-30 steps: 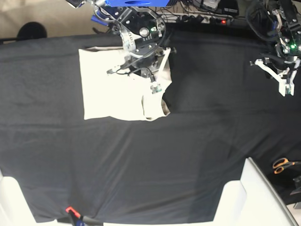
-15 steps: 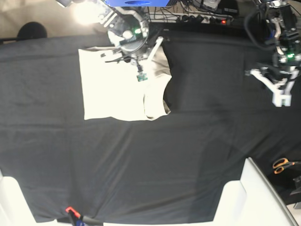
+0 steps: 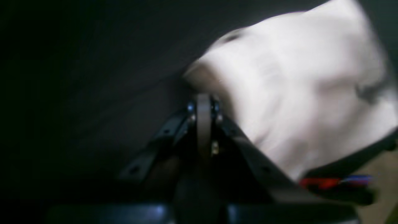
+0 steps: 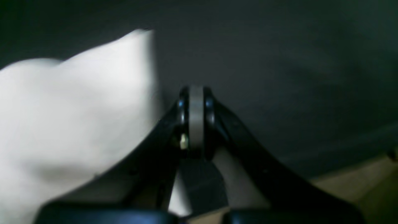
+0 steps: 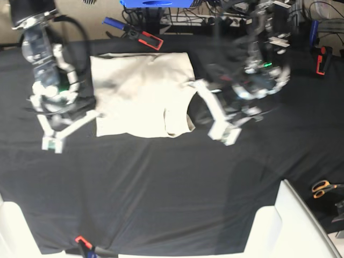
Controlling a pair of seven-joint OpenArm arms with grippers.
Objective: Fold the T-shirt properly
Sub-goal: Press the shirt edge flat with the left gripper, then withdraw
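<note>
T-shirt (image 5: 141, 94) folded, flat | no readable writing | both arms' fingers closed, empty

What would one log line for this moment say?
T-shirt: folded, flat on black tablecloth | left pincer: shut, empty, beside shirt | right pincer: shut, empty, beside shirt

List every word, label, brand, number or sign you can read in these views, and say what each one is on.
No legible text in any view.
T-shirt: plain cream cloth, no print visible; both wrist views of it are blurred.
Black tablecloth: no markings.
Blue unit at the table's far edge: no readable lettering.
Scissors with orange handles: too small to show any brand.
Left end effector and right end effector: motion-blurred, no labels readable.
</note>
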